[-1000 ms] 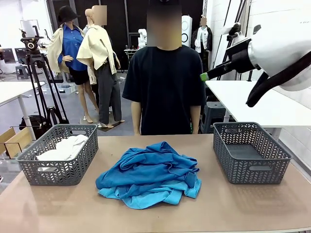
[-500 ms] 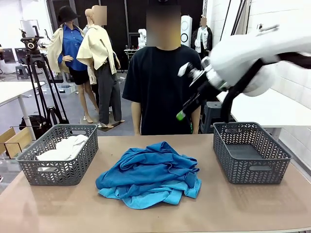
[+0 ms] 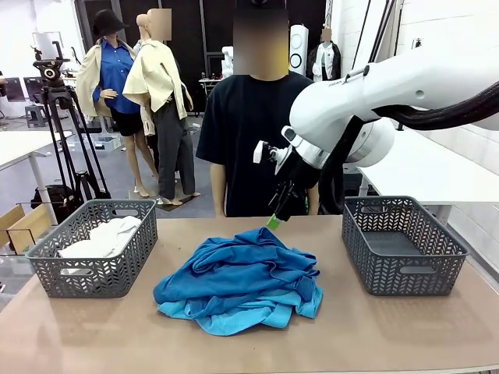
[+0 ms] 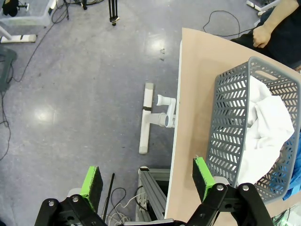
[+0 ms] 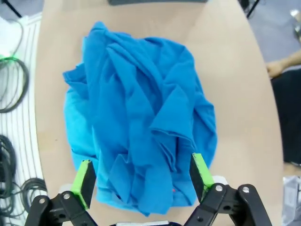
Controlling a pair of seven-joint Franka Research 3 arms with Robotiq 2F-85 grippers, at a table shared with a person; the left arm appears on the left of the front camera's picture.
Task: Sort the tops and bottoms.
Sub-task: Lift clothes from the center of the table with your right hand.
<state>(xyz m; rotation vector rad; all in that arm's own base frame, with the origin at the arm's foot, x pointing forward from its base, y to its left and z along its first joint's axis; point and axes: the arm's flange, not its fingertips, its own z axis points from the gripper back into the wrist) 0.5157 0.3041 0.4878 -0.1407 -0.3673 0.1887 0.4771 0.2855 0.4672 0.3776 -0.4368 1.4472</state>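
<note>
A heap of tops (image 3: 238, 284) lies mid-table, royal-blue shirts over sky-blue ones. A white top (image 3: 105, 236) sits in the left grey basket (image 3: 93, 273). Any bottoms are hidden; I cannot tell any apart in the heap. My right gripper (image 3: 274, 219) points down just above the heap's far edge. In the right wrist view the right gripper (image 5: 143, 178) is open over the blue heap (image 5: 141, 117), with nothing between its pads. My left gripper (image 4: 146, 181) is open too. It hangs over the floor beside the table's end, near the basket (image 4: 230, 141) holding the white top (image 4: 265, 127).
An empty grey basket (image 3: 401, 241) stands at the table's right. A person in a dark shirt (image 3: 261, 140) stands at the far side, with a hand (image 5: 277, 68) near the table edge. Bare tabletop (image 3: 374, 327) runs along the front.
My right arm has swung down and to the left, from high at the right to just above the far edge of the blue heap. The clothes and baskets have not moved.
</note>
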